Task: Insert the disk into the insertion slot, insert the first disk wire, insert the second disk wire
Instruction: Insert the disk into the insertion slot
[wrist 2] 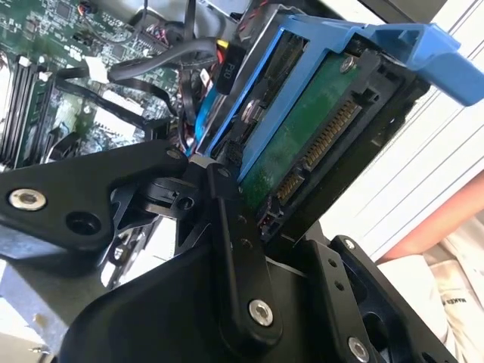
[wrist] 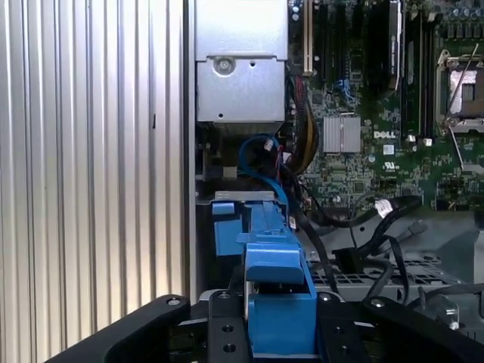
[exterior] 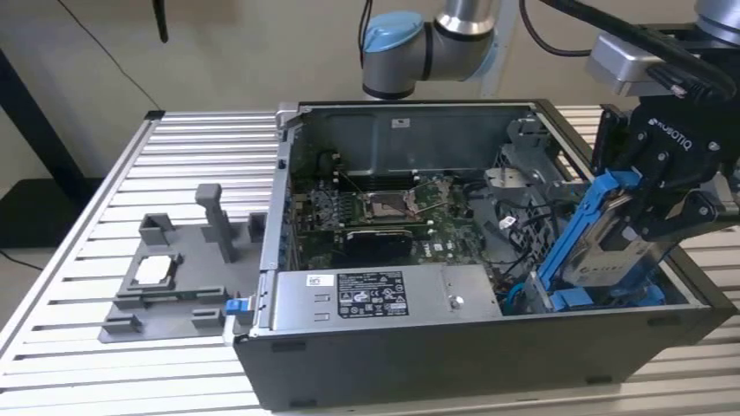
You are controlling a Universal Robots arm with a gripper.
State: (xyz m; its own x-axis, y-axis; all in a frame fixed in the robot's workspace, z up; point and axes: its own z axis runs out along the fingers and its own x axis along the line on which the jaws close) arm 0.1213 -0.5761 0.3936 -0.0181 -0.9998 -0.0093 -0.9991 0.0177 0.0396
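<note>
Disk (exterior: 607,256) gripped by tool (exterior: 657,221), tilted, lower end at insertion slot (exterior: 578,302).

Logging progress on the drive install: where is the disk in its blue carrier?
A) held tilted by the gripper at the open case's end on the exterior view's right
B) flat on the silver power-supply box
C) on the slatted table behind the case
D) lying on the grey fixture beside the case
A: the gripper is shut on the disk, which leans tilted in its blue carrier, lower end inside the open case.
</note>
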